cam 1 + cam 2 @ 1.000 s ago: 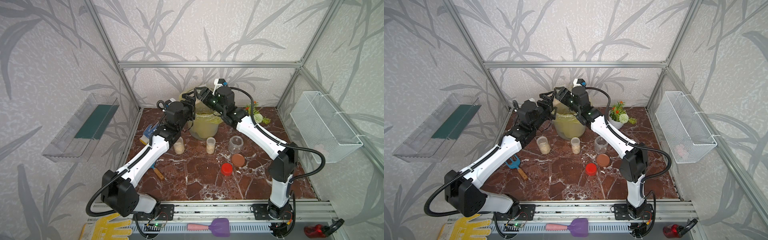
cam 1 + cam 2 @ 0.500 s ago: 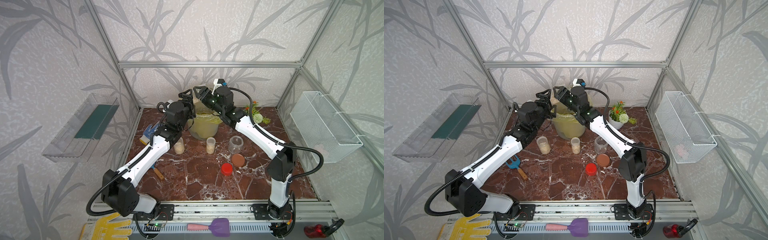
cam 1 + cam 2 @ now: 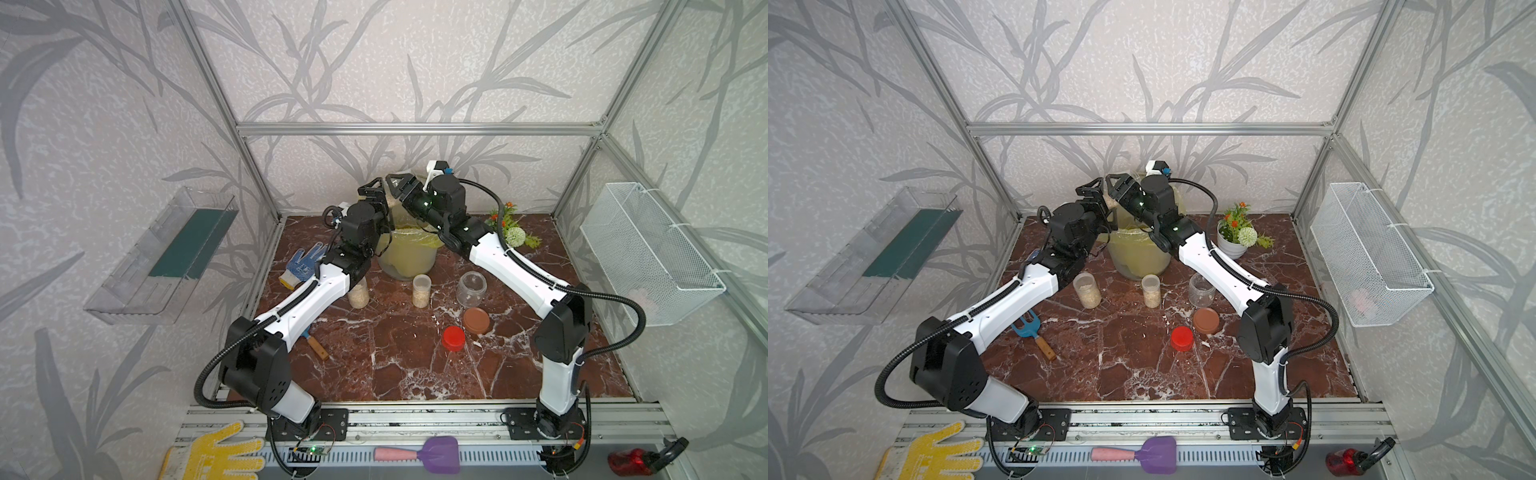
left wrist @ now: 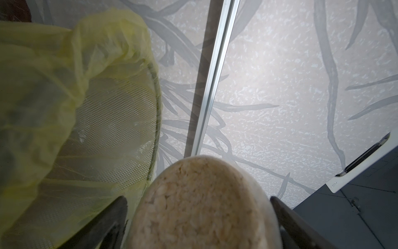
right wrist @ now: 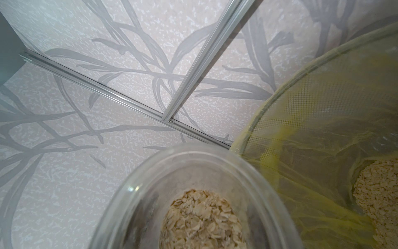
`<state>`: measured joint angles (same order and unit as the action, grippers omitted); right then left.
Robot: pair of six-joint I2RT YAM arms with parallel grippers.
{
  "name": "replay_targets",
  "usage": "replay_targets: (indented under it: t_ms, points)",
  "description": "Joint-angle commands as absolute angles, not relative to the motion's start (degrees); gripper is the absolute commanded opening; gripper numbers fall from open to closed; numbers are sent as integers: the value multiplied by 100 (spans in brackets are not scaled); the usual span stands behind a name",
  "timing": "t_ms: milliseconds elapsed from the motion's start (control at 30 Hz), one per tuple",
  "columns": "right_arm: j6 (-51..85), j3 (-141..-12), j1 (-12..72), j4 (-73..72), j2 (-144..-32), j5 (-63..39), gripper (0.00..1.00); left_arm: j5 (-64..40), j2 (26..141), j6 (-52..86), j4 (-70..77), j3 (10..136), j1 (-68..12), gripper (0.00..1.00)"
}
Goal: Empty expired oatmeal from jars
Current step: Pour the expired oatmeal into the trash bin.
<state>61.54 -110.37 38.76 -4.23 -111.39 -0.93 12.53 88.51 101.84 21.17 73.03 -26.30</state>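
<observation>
Tipping should go slowly — both jars sit above the bin (image 3: 409,253), the left gripper (image 3: 376,195) clamping a full jar (image 4: 202,207), the right gripper (image 3: 399,187) clamping a half-full jar (image 5: 193,204) — keeping oatmeal (image 5: 200,222) over the liner.

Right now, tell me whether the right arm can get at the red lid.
Probably not freely: the red lid lies uncovered, but the right gripper is raised by the bin, holding a jar.
</observation>
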Motion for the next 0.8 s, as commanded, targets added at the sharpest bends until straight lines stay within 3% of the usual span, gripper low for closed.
replay_targets:
  t_ms: [0,333,500,567,700,767]
  points:
    - [6290,-10967,3902,-859,-11081,-167,9,1341,8969,10521,2527,7492,-2589,99]
    - [6442,-10852,3903,-979,-11122,-351,7,1136,9213,10400,2637,7749,-2596,99]
    - [6468,-10835,3911,-1037,-11108,-420,7,1205,9284,10360,2721,7758,-2591,94]
    - [6485,-10885,3928,-1012,-11148,-458,7,1140,9354,10310,2737,7850,-2584,87]
    - [6513,-11098,3944,-933,-11288,-685,8,1068,9382,10138,2567,7934,-2581,60]
    - [6513,-11170,3954,-857,-11327,-753,9,1081,9403,10174,2627,7898,-2572,51]
